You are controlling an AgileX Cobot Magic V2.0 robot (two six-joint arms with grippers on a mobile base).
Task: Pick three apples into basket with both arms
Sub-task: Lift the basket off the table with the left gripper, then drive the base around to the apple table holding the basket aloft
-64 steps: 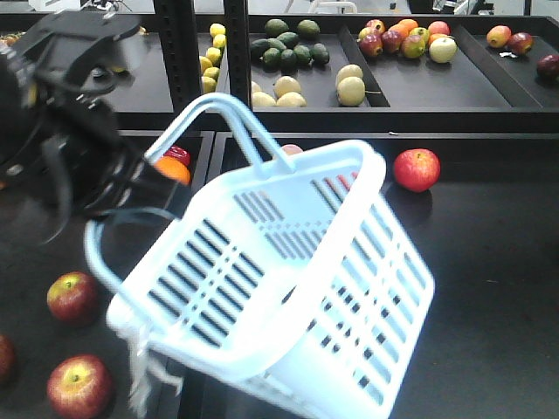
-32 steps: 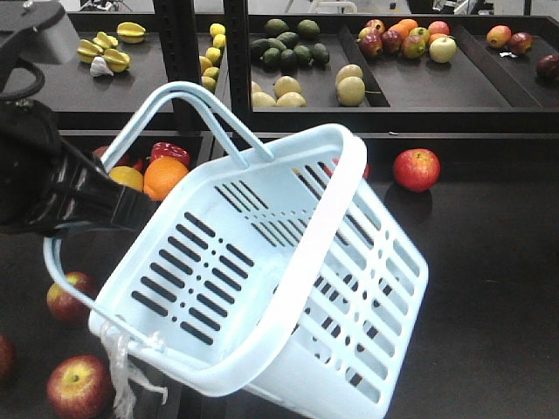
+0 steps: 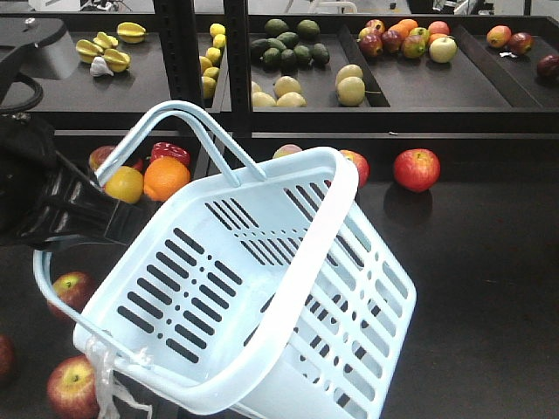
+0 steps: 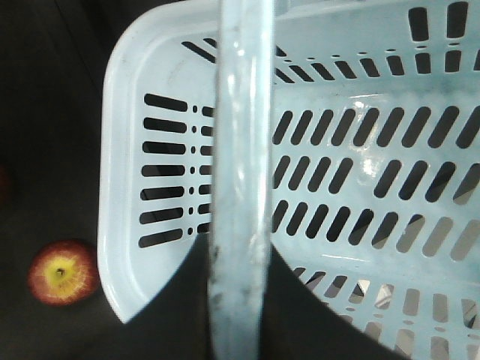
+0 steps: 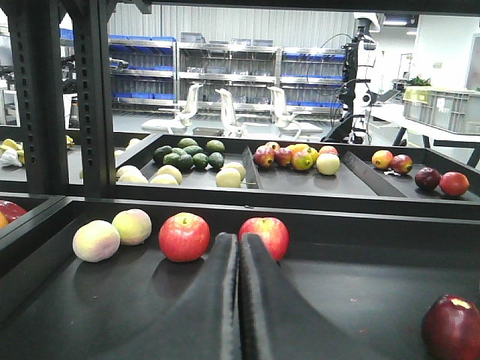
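Basket point(image 3: 348, 188) hangs tilted from left fingers point(image 3: 94, 218) clamped on its handle point(image 4: 240, 187) in front view; only right wrist view shows right fingers point(image 5: 221, 289) pressed together, empty.

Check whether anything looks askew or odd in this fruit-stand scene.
Yes: the pale blue slotted plastic basket is steeply tilted rather than level, empty, hanging by a hoop handle from the left gripper. A scrap of clear plastic dangles from its lower rim.
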